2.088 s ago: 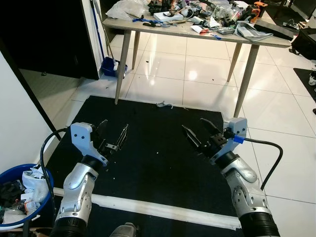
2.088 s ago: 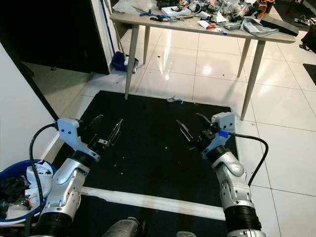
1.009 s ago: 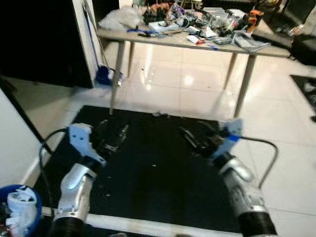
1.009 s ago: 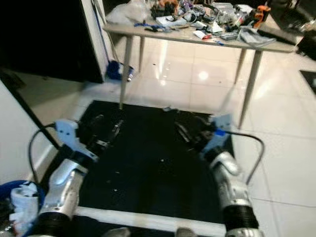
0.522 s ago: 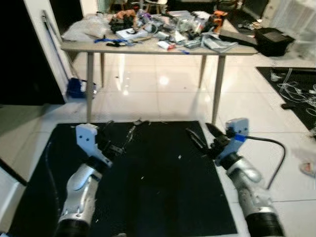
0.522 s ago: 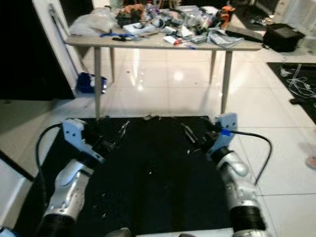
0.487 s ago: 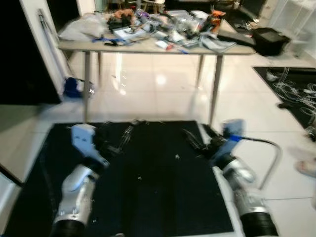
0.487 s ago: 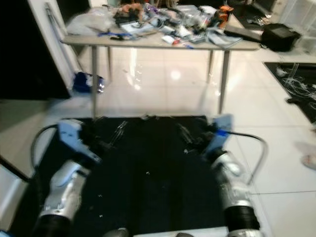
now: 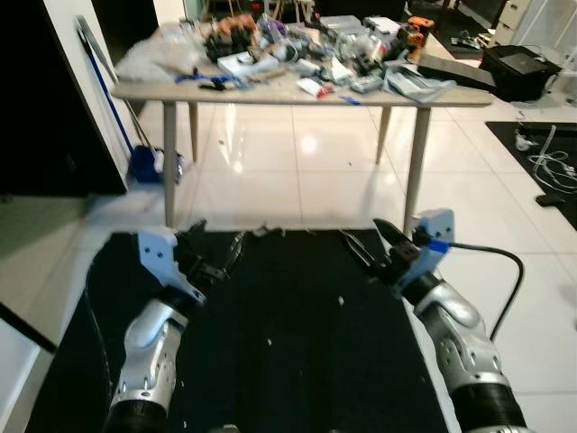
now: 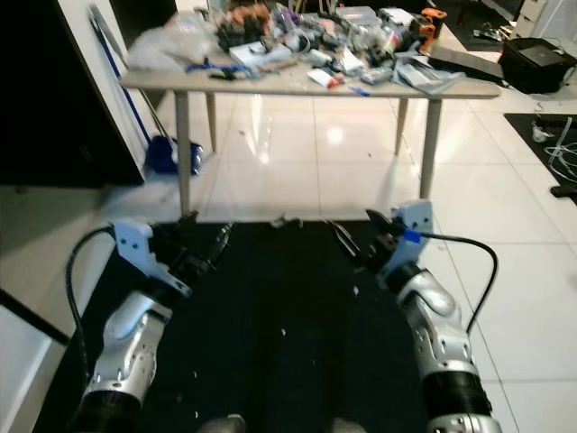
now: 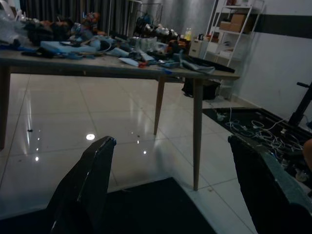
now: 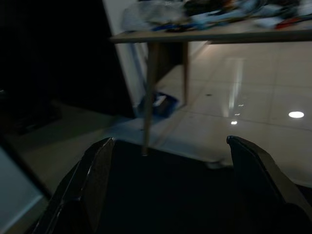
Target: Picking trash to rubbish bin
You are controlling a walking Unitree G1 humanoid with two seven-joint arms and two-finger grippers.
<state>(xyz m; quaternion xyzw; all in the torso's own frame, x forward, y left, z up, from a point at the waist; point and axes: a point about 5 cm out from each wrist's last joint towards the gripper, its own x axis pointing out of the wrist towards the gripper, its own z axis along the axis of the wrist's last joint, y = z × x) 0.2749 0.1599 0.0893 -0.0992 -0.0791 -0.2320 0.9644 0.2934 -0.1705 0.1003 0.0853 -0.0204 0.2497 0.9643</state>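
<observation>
Both arms are up over the black mat (image 9: 288,343), left gripper (image 9: 216,255) and right gripper (image 9: 365,248) spread wide and empty, so step closer, square up to the scrap of trash (image 10: 285,221) at the mat's far edge, then reach low.

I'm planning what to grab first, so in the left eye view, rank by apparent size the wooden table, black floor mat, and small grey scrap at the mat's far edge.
1. Black floor mat, though nearest the camera.
2. Wooden table.
3. Small grey scrap.

floor tiles (image 9: 297,171): glossy white | mat (image 9: 288,343): matt black | table (image 9: 270,90): pale wood
</observation>
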